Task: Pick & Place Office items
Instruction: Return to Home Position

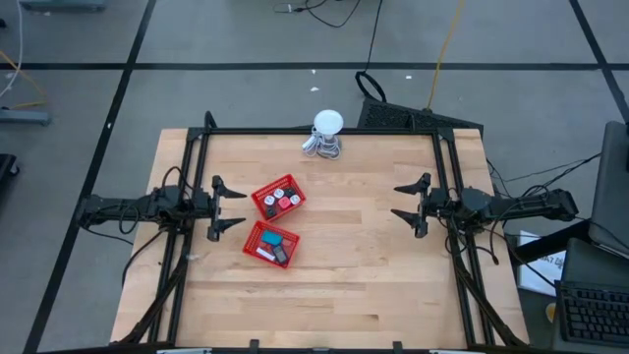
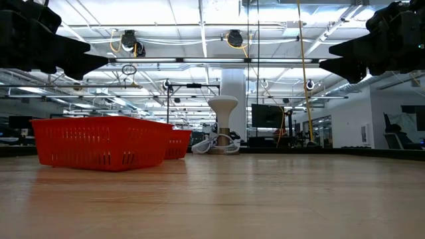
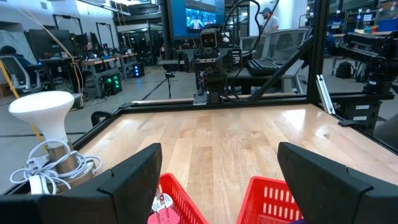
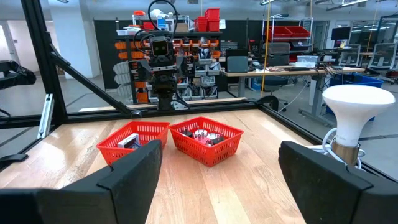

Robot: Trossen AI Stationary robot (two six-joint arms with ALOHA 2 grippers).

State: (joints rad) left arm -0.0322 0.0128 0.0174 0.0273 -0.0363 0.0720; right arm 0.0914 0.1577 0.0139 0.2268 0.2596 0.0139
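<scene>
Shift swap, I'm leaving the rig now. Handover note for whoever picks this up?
Grippers: left gripper open, empty, hanging just left of the baskets; right gripper open, empty, over the right side of the table.
Things: small items lie in the upper basket (high view), the one nearer the white gadget; more lie in the lower basket.
Done: no loose piece shows on the table; sorting looks finished.
Left: probably only parking both arms.
</scene>
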